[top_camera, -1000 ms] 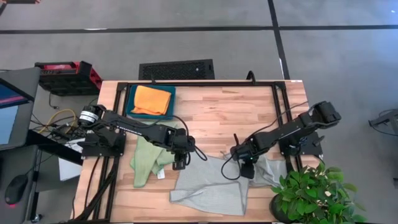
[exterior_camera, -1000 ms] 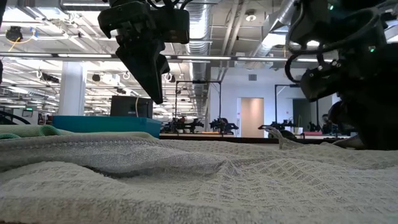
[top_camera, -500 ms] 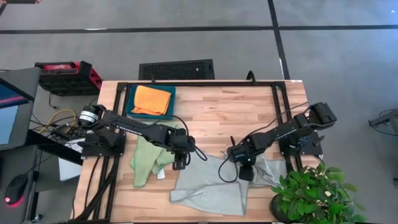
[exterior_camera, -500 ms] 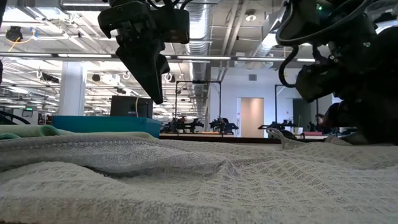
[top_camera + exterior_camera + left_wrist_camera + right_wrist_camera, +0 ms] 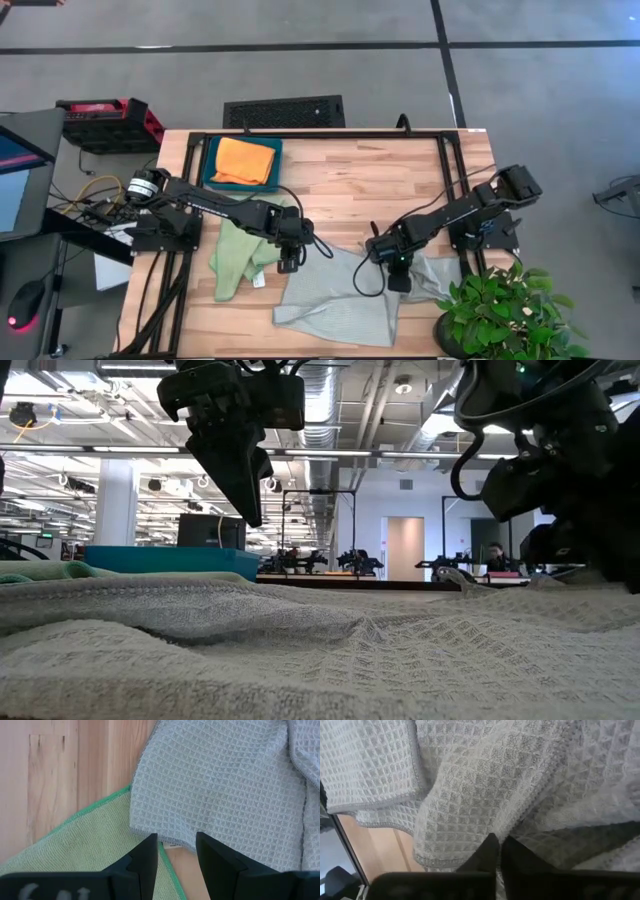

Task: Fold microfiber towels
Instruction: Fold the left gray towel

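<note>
My right gripper [image 5: 393, 277] is clenched on the grey towel [image 5: 340, 300], lower centre of frame. My left gripper [image 5: 288, 262] hovers released. The cloth is light and limp; grip hemmed corners.

Orange towel [image 5: 245, 160], plain. Light green towel [image 5: 235, 257], darker green edging, white tag. Pale grey towel [image 5: 335, 300], waffle-weave grid. Tray [image 5: 210, 163], dark teal. Table [image 5: 350, 185], light wood planks.

Two dark jointed arms, looping black cables, silver motor at left base, tapered black fingers
</note>
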Tool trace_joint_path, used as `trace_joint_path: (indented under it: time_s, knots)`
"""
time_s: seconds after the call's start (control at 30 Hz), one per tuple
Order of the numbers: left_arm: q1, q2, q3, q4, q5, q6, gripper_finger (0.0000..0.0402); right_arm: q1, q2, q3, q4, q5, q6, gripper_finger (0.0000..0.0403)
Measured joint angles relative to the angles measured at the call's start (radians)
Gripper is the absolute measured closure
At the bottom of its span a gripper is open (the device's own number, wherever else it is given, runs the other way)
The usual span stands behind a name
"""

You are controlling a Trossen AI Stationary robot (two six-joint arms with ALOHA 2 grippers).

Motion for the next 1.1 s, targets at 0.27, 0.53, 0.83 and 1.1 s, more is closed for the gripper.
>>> trace_joint_path:
  time_s: [0.27,0.53,0.83,1.1]
  knots:
    - [0.0,0.0,0.0,0.0,0.0,0.0,0.0276,0.002,0.008,0.001,-0.001,0.002,0.049,0.0337]
    - [0.0,0.0,0.0,0.0,0.0,0.0,0.0276,-0.006,0.008,0.002,-0.061,0.121,0.045,0.0258]
    - [0.0,0.0,0.0,0.0,0.0,-0.001,0.0276,-0.106,0.005,0.004,-0.152,0.208,-0.013,0.0213]
    - [0.0,0.0,0.0,0.0,0.0,-0.001,0.0276,-0.208,0.005,0.003,-0.15,0.227,-0.035,0.0213]
